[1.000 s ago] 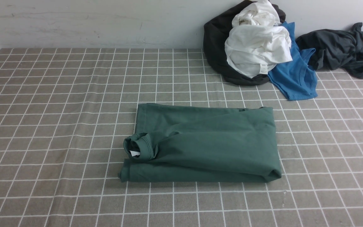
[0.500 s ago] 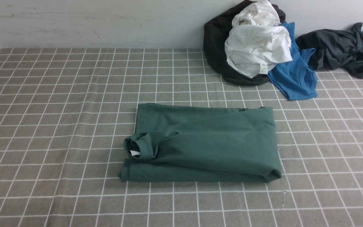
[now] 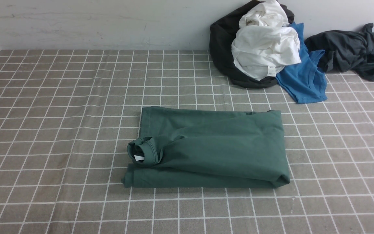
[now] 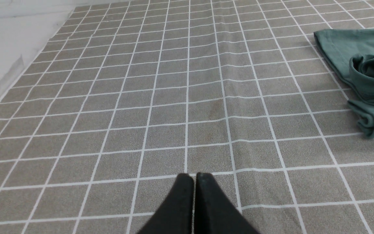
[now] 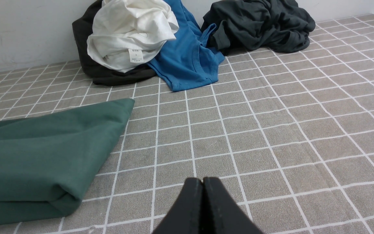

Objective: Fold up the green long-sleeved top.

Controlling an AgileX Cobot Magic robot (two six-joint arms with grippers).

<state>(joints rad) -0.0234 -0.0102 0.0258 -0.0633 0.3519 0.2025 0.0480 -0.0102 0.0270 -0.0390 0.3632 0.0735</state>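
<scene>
Top (image 3: 213, 149) folded flat, long axis running left-right, neck (image 3: 143, 152) pointing left. Left gripper (image 4: 194, 177) and right gripper (image 5: 202, 180) both pinched closed, holding nothing.

Even, soft, fairly bright light fills all 3 views, shadows are faint, nothing glares, and focus is sharp throughout.

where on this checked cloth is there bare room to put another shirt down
Bare grid cloth fills the whole robot-left half, from the wall to the near edge, bordered by the folded dark green knit top. A smaller free patch lies right of the top. The far right corner is crowded: white shirt, bright blue shirt, dark grey garment.
</scene>
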